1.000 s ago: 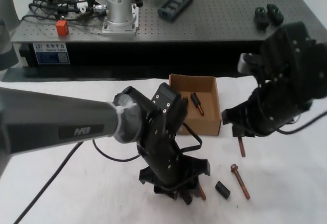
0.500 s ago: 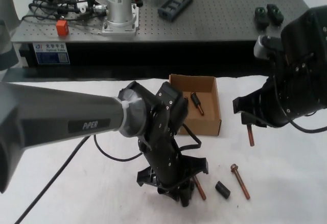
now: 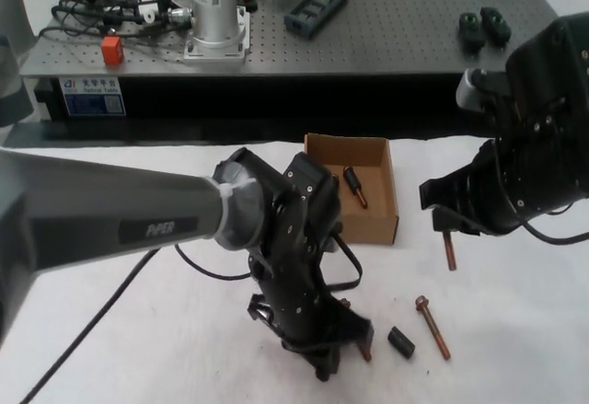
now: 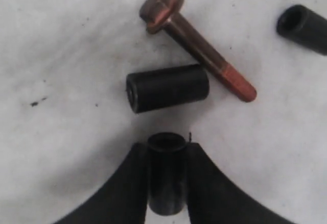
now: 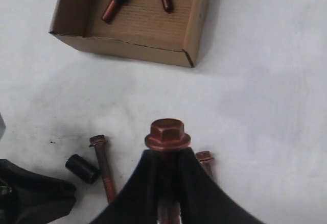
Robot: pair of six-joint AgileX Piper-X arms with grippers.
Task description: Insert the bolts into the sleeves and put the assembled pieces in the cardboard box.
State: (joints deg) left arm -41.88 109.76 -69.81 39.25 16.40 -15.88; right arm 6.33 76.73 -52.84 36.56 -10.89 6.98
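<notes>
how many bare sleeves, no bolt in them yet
3. The first sleeve sits in the left gripper; the second sleeve lies beside a loose bolt; the third sleeve lies farther off on the cloth. Others may be hidden.

The white desk is flecked with dark specks. The left claw and right claw are matte black, as are the gripped cylindrical sleeve and the loose cylindrical sleeve. The copper-brown hex-head metal bolt turns redder at its tip; the held hex-head bolt is coppery too. The open cardboard box is tan.
</notes>
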